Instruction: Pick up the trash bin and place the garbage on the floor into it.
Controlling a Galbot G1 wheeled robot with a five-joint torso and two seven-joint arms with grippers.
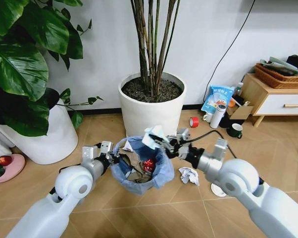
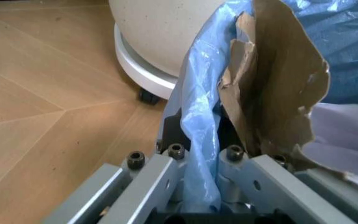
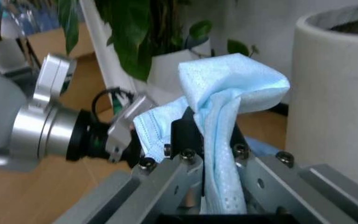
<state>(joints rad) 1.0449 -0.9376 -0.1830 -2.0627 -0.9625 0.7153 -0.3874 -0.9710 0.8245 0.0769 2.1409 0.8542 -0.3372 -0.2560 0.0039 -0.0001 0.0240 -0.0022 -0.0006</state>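
Note:
The trash bin (image 1: 161,171), a small dark bin lined with a crinkled light-blue bag, is in front of me with my left gripper (image 1: 112,157) shut on its near-left rim. In the left wrist view that gripper (image 2: 201,179) pinches the blue bag (image 2: 197,116) beside torn brown paper (image 2: 278,84). Brown paper (image 1: 133,161) and a red can (image 1: 149,165) lie inside the bin. My right gripper (image 1: 162,141) hovers over the bin's far rim, shut on a pale blue face mask. The right wrist view shows the mask (image 3: 229,88) bunched between the fingers (image 3: 182,135). A crumpled white paper (image 1: 189,175) lies on the floor right of the bin.
A big white plant pot (image 1: 151,113) stands just behind the bin and another (image 1: 52,136) is at the left. A white bottle (image 1: 218,115), dark mug (image 1: 234,131), red tape roll (image 1: 194,121) and wooden cabinet (image 1: 275,99) are at the back right. A white disc (image 1: 217,190) lies under my right arm.

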